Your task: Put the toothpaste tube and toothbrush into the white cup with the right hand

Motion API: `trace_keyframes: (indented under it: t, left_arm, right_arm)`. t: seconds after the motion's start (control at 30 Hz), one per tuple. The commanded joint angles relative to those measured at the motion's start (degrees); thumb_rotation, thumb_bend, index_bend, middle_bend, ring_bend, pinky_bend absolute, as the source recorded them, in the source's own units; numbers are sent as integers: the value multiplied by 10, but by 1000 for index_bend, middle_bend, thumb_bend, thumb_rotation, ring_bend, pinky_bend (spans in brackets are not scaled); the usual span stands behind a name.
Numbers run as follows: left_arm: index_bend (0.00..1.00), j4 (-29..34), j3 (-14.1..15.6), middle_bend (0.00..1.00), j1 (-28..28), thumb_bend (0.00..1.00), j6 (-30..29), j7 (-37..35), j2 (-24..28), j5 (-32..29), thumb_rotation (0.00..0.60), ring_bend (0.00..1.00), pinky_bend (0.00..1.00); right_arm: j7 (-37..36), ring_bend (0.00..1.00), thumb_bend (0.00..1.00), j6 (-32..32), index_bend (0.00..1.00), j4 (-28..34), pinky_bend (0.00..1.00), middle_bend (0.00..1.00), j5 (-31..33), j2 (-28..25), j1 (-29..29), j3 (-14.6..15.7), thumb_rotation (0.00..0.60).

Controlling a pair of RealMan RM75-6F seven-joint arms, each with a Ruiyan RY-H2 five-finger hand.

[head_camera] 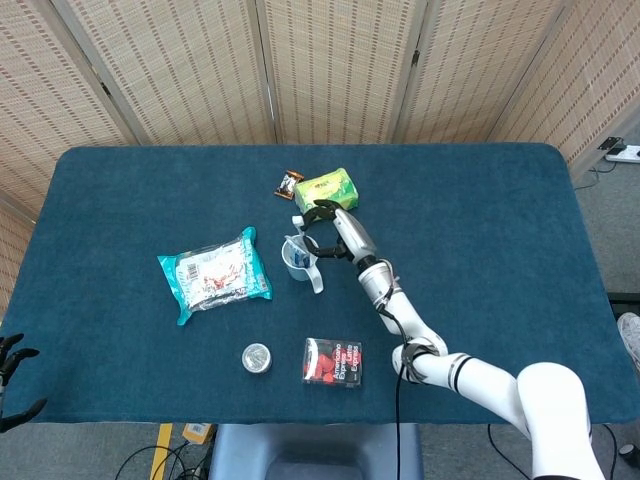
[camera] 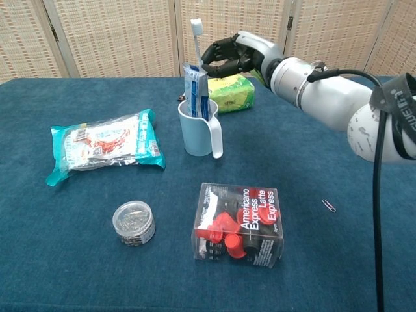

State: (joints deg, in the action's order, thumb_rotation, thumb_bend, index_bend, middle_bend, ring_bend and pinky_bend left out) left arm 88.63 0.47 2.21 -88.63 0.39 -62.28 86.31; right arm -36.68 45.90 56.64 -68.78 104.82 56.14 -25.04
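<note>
The white cup stands mid-table with its handle toward me, and the blue toothpaste tube stands upright inside it. The white toothbrush is upright over the cup, head up, its lower end hidden behind the tube. My right hand is just right of the cup's top and pinches the brush shaft with its fingertips. In the head view the cup, brush head and right hand are close together. My left hand shows only at the lower left edge, fingers spread, holding nothing.
A teal snack bag lies left of the cup and a green pack just behind it. A clear box of red capsules and a small round tin sit nearer me. A paper clip lies at the right.
</note>
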Motion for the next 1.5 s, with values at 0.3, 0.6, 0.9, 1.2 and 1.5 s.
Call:
trace_keyframes:
  t: [0.3, 0.6, 0.9, 1.2, 1.5]
  left_arm:
    - [319, 8, -2, 165, -6, 204, 4, 8, 1, 4, 600, 128, 163]
    - [319, 11, -6, 165, -8, 204, 1, 10, 3, 3, 600, 128, 163]
    - [316, 3, -15, 165, -21, 204, 1, 16, -15, 12, 600, 128, 163]
    - [309, 11, -30, 165, -46, 204, 8, 32, -26, 23, 600, 128, 163]
    - [305, 39, -32, 158, -57, 204, 10, 69, -33, 30, 600, 128, 163]
  right_arm:
    - [-1, 125, 343, 11, 394, 11, 44, 326, -13, -22, -11, 9, 600]
    - [82, 125, 353, 84, 360, 70, 45, 312, -69, -82, -54, 54, 600]
    - [289, 125, 457, 205, 360, 234, 91, 322, -56, -216, -180, 107, 600]
    - [318, 125, 458, 284, 339, 385, 92, 308, -77, -362, -306, 181, 600]
    - [256, 80, 473, 385, 190, 431, 92, 219, -129, -450, -433, 252, 600]
